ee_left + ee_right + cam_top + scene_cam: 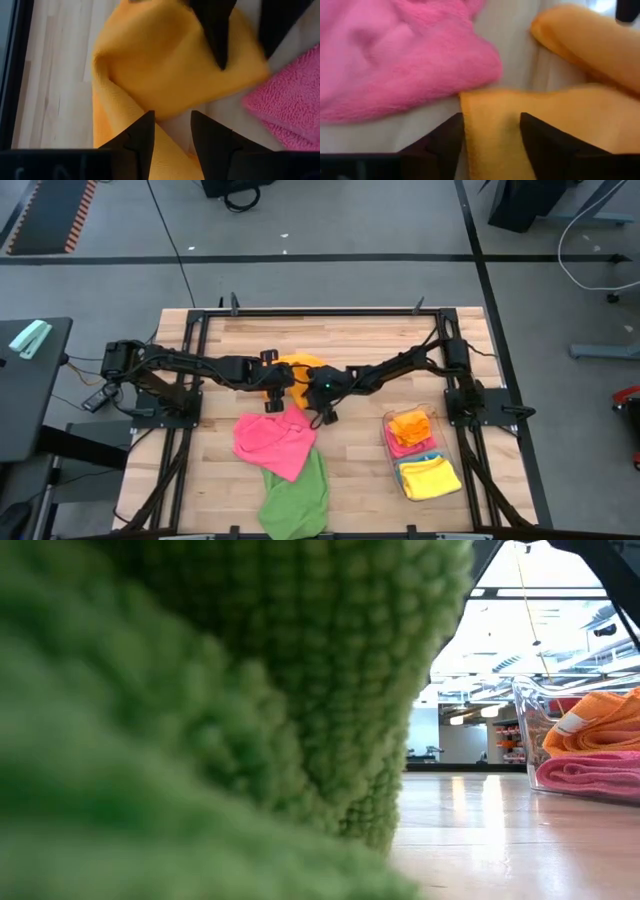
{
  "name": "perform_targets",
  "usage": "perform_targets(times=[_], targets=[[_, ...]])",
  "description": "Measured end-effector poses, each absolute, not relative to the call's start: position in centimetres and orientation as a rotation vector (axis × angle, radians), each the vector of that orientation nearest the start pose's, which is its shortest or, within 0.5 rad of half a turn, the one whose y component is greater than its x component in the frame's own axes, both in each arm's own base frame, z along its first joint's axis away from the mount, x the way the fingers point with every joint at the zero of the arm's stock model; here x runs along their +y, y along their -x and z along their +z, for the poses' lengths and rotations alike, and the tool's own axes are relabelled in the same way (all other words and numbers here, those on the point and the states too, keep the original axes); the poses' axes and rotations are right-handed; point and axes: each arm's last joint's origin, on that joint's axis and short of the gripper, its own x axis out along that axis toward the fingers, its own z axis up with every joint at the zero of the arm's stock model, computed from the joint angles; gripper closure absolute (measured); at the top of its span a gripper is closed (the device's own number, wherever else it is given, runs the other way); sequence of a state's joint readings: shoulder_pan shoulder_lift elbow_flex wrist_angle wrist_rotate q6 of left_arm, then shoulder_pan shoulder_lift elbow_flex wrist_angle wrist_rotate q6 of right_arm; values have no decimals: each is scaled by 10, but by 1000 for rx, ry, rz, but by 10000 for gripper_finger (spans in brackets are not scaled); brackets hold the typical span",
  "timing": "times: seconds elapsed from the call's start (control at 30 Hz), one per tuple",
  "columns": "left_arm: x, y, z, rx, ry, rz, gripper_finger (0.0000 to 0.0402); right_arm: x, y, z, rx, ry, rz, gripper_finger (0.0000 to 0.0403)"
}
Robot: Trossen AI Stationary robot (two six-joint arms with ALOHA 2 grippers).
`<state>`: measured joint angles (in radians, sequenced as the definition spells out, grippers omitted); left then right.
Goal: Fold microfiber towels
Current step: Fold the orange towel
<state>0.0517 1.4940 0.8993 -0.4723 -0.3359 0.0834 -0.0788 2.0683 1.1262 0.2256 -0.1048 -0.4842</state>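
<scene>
I've got both grippers meeting mid-table over the orange towel (pixel 297 366), which sits bunched just behind the pink towel (pixel 273 442). The left gripper (pixel 172 131) has its fingers parted narrowly, straddling a rumpled fold of orange; cloth lies under and between the tips, but I can't tell if it's actually pinched. The right gripper (pixel 491 131) is part-open too, its tips set either side of the orange towel's near edge, with pink fabric right beside that corner. Key relation: the orange cloth runs roughly across the table between my two grippers, so each arm is about equally near its own end, left on the left side, right on the right. The green towel (pixel 297 498) lies at the front edge, touching the pink one. The bin (pixel 397 467) with folded towels sits well to the right.
</scene>
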Motion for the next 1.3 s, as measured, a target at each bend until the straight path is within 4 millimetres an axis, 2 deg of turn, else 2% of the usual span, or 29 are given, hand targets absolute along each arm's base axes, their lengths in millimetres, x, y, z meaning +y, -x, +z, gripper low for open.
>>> perform_targets(times=[0.3, 0.4, 0.53, 0.67, 0.93, 1.03, 1.2, 1.3], targets=[[24, -281, 196, 1078, -224, 307, 281, -41, -405, 110, 737, 342, 173, 349], [24, -281, 196, 1078, -227, 305, 284, -41, -400, 131, 733, 359, 171, 390], [22, -278, 198, 1094, -254, 285, 289, -39, -389, 175, 681, 367, 163, 389], [14, -270, 211, 1065, -254, 272, 292, -38, -377, 214, 603, 340, 132, 387], [2, -262, 246, 844, -211, 268, 283, -47, -347, 276, 472, 275, 14, 386], [3, -267, 254, 739, -140, 302, 276, -45, -340, 285, 467, 248, 8, 386], [8, -276, 252, 685, -97, 366, 254, -41, -333, 298, 422, 209, -4, 387], [11, -282, 250, 652, -97, 402, 236, -39, -332, 296, 448, 195, -24, 389]])
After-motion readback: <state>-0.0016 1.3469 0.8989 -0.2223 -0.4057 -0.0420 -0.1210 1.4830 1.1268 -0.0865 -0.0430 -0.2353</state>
